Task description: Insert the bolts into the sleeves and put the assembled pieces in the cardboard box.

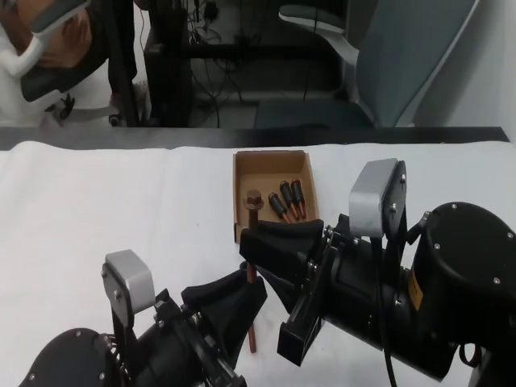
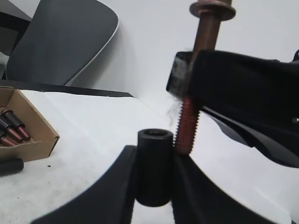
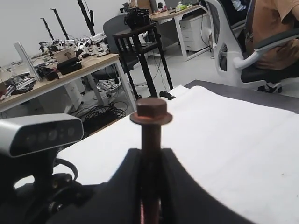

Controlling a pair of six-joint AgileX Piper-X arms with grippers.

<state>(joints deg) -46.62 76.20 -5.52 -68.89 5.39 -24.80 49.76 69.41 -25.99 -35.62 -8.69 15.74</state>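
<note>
Insertion step. Left gripper point(image 2: 155, 157) pinches upright sleeve point(image 2: 154, 170), near side of worktop point(image 1: 97, 201). Right gripper point(image 3: 150, 158) pinches bolt point(image 3: 150, 121), tip just beside sleeve mouth, not entered. Next, likely: centre bolt over bore, lower. Cardboard box point(image 1: 272, 159) beyond.

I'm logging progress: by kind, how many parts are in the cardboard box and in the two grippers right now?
In the cardboard box, assembled pieces: 3
In the right gripper, bolt: 1
In the left gripper, sleeve: 1
Total: 5
</note>
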